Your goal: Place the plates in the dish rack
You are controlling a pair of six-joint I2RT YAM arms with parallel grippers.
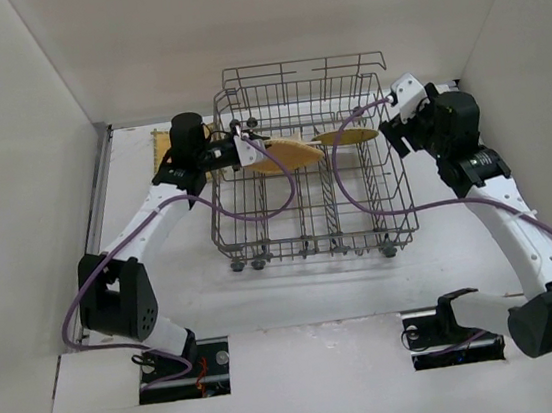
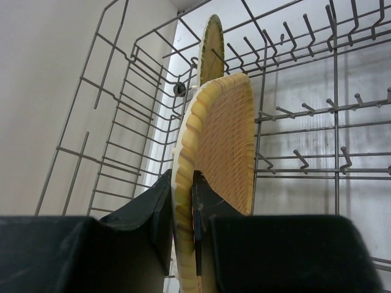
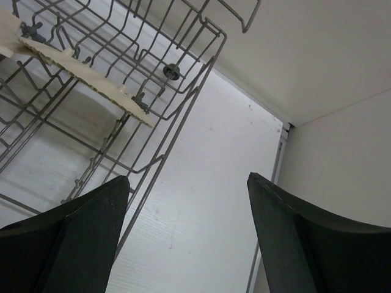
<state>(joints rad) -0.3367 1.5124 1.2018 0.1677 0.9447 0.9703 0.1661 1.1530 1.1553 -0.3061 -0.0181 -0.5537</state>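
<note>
The grey wire dish rack (image 1: 387, 208) stands mid-table. My left gripper (image 1: 249, 150) reaches in over its left wall and is shut on the rim of an orange-tan woven plate (image 1: 285, 155), held on edge among the tines. In the left wrist view the gripper (image 2: 182, 186) pinches the plate's (image 2: 223, 134) ribbed rim. A second plate (image 1: 346, 137) stands in the rack further right; it also shows in the left wrist view (image 2: 212, 36) and in the right wrist view (image 3: 79, 61). My right gripper (image 1: 398, 116) is open and empty outside the rack's right wall; it also shows in the right wrist view (image 3: 188, 183).
A yellow-orange, square-edged mat (image 1: 161, 140) lies on the table at the back left, partly hidden by my left arm. The white enclosure walls (image 1: 27, 146) close in on both sides and behind. The rack's right wall (image 3: 177, 122) is just left of my right fingers. Purple cables (image 1: 256, 209) hang over the rack.
</note>
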